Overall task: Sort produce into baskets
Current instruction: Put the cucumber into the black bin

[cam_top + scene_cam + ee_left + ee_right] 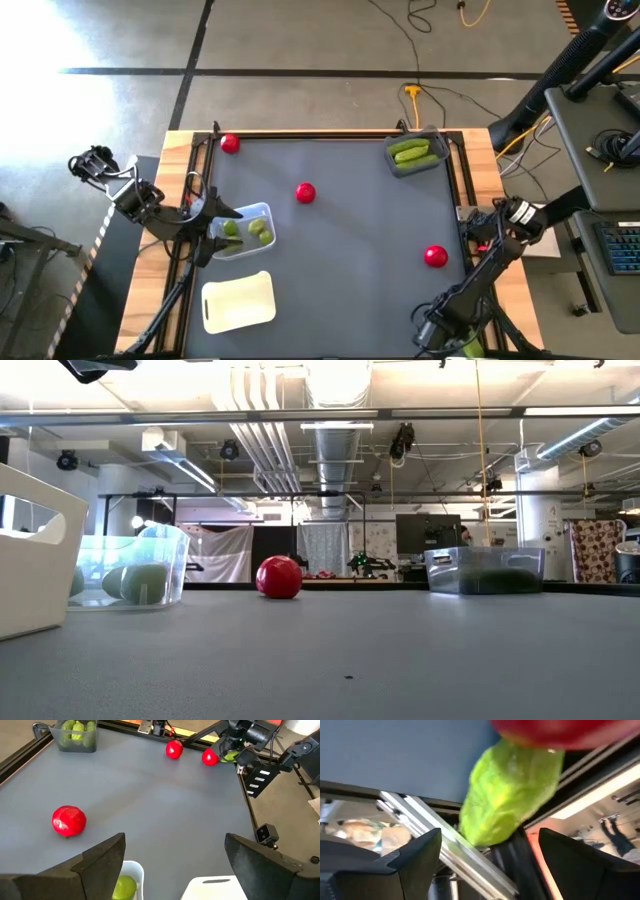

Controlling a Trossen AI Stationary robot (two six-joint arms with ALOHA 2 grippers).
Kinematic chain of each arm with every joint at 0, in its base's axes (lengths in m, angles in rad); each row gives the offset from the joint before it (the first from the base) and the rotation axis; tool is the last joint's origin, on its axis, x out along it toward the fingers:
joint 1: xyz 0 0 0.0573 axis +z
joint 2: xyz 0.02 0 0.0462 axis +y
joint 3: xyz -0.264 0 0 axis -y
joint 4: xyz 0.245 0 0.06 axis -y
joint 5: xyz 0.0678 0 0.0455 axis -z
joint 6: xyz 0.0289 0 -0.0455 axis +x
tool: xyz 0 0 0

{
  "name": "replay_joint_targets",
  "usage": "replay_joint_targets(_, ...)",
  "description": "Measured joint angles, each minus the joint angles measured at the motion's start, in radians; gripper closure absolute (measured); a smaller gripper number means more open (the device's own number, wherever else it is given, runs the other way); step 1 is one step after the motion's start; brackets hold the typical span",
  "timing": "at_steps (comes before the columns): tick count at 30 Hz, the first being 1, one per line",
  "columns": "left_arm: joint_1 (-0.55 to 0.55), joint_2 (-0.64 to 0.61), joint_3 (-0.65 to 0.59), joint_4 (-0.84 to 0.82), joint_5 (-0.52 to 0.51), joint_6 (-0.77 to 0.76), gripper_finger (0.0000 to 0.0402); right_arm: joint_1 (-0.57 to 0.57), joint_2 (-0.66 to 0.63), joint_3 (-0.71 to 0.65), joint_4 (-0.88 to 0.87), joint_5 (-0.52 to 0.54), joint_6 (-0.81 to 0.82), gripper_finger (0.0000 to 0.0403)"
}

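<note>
Limes in clear basket

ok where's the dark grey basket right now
In the high view the dark grey basket sits in the table's far right corner, holding green cucumbers, well away from the four tomatoes.

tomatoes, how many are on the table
4. One tomato sits at the far left corner, one tomato near the middle, two tomatoes near the right edge. None shows in any basket.
</note>
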Motion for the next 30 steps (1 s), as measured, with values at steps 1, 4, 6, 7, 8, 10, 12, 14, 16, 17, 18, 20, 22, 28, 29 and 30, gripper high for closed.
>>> replay_joint_targets(1,0.000,0.000,0.000,0.000,0.000,0.000,0.0077,0.007,0.000,-0.005,-0.002,-0.001,-0.007,0.0078)
replay_joint_targets(4,0.000,0.000,0.000,0.000,0.000,0.000,0.0077,0.017,0.009,-0.045,0.043,-0.008,-0.010,0.0078)
replay_joint_targets(6,0.000,0.000,0.000,0.000,0.002,-0.001,0.0077,0.016,0.014,-0.077,0.113,-0.014,-0.022,0.0078)
replay_joint_targets(7,0.000,0.000,0.000,0.000,0.008,-0.004,0.0077,0.015,0.017,-0.090,0.144,-0.014,-0.032,0.0078)
replay_joint_targets(8,0.000,0.000,0.000,0.000,0.023,-0.005,0.0077,0.011,0.020,-0.098,0.156,-0.013,-0.039,0.0079)
replay_joint_targets(10,0.000,0.000,0.000,0.000,0.046,-0.010,0.0077,0.003,0.022,-0.106,0.153,-0.010,-0.041,0.0085)
replay_joint_targets(12,-0.006,0.000,0.000,0.000,0.056,-0.016,0.0077,-0.002,0.022,-0.105,0.156,0.009,-0.066,0.0100)
replay_joint_targets(14,-0.014,0.000,0.000,0.000,0.056,-0.016,0.0077,-0.005,0.022,-0.103,0.165,0.016,-0.087,0.0120)
replay_joint_targets(16,-0.018,-0.001,0.000,-0.001,0.056,-0.016,0.0077,-0.005,0.039,-0.110,0.165,0.028,-0.084,0.0140)
replay_joint_targets(17,-0.021,-0.001,0.000,-0.001,0.056,-0.016,0.0077,-0.007,0.037,-0.110,0.160,0.038,-0.067,0.0149)
replay_joint_targets(18,-0.022,-0.001,0.000,-0.003,0.055,-0.017,0.0077,-0.009,0.028,-0.109,0.157,0.043,-0.059,0.0157)
replay_joint_targets(20,-0.022,-0.003,0.000,-0.008,0.055,-0.017,0.0077,-0.016,0.026,-0.103,0.168,0.044,-0.059,0.0169)
replay_joint_targets(22,-0.022,-0.004,0.000,-0.020,0.054,-0.018,0.0077,-0.024,0.030,-0.102,0.159,0.050,-0.063,0.0178)
replay_joint_targets(28,-0.022,-0.012,0.000,-0.026,0.053,-0.012,0.0077,-0.074,0.022,-0.084,0.139,0.057,-0.115,0.0212)
replay_joint_targets(29,-0.022,-0.013,0.000,-0.027,0.053,-0.010,0.0077,-0.084,0.018,-0.074,0.119,0.058,-0.128,0.0218)
replay_joint_targets(30,-0.022,-0.017,0.000,-0.027,0.053,-0.010,0.0077,-0.094,0.013,-0.058,0.094,0.057,-0.146,0.0223)
